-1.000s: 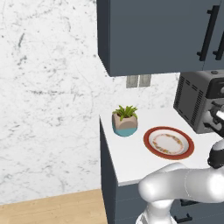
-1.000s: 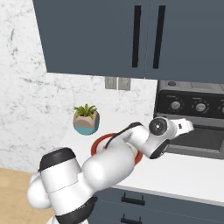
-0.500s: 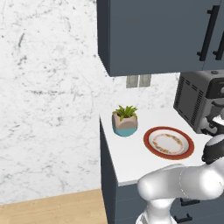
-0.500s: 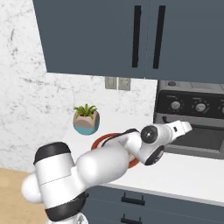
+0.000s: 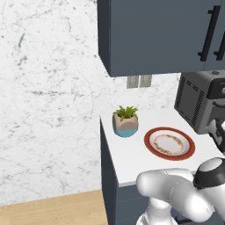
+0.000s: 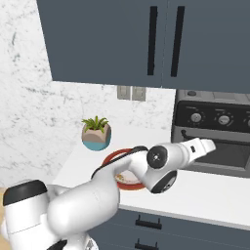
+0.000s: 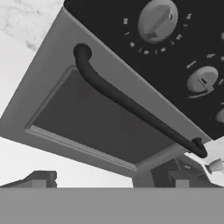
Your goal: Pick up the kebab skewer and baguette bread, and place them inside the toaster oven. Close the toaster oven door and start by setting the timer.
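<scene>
The toaster oven [image 6: 215, 105] stands at the right end of the counter, its dark vented side [image 5: 193, 103] toward the left base camera. The toaster oven door [image 7: 100, 118], dark glass in a grey frame, looks shut, with its black bar handle [image 7: 131, 107] running across it. My gripper [image 7: 109, 179] is open, its fingertips [image 7: 41, 178] wide apart just in front of the door below the handle; in the right base view my gripper [image 6: 205, 145] points at the door's left part. The kebab skewer and baguette bread are out of view.
A red-rimmed plate [image 5: 169, 143] lies bare on the white counter, and a potted plant [image 5: 125, 121] stands to its left. Knobs [image 7: 157, 19] sit in a row above the door. Dark cabinets [image 6: 161, 44] hang overhead. My forearm crosses over the plate [image 6: 113, 157].
My elbow has sunk lower and the forearm now lies flatter over the plate. The hand has eased slightly down, staying in front of the oven door.
</scene>
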### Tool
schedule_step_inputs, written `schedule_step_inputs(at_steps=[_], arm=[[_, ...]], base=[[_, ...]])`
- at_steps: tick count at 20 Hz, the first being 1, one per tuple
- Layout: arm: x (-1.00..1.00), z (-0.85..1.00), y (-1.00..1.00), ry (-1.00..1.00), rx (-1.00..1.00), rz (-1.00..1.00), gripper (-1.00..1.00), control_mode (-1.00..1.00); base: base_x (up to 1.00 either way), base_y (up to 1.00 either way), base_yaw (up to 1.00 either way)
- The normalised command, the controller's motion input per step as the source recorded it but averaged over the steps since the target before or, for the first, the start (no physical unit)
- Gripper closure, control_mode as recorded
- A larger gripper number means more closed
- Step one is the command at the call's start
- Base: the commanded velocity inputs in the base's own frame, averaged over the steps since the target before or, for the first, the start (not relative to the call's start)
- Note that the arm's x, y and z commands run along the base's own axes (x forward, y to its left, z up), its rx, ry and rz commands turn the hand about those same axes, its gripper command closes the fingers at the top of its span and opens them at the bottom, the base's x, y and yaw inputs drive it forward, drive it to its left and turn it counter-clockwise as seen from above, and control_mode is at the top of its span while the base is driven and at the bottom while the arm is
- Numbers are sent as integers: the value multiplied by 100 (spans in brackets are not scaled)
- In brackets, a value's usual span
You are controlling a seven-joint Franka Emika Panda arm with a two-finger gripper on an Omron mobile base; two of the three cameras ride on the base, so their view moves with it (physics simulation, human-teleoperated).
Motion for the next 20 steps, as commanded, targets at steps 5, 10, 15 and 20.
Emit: schedule_step_inputs(at_steps=[5,10,15,20], arm=[[-77,83,-17,1,13,0,-100,-100],[-90,71,-28,0,22,0,-100,-100],[-62,37,0,-5,25,0,-100,-100],[-5,36,16,-19,12,2,-100,-100]], base=[[0,0,0],[0,0,0],[0,0,0],[0,0,0]])
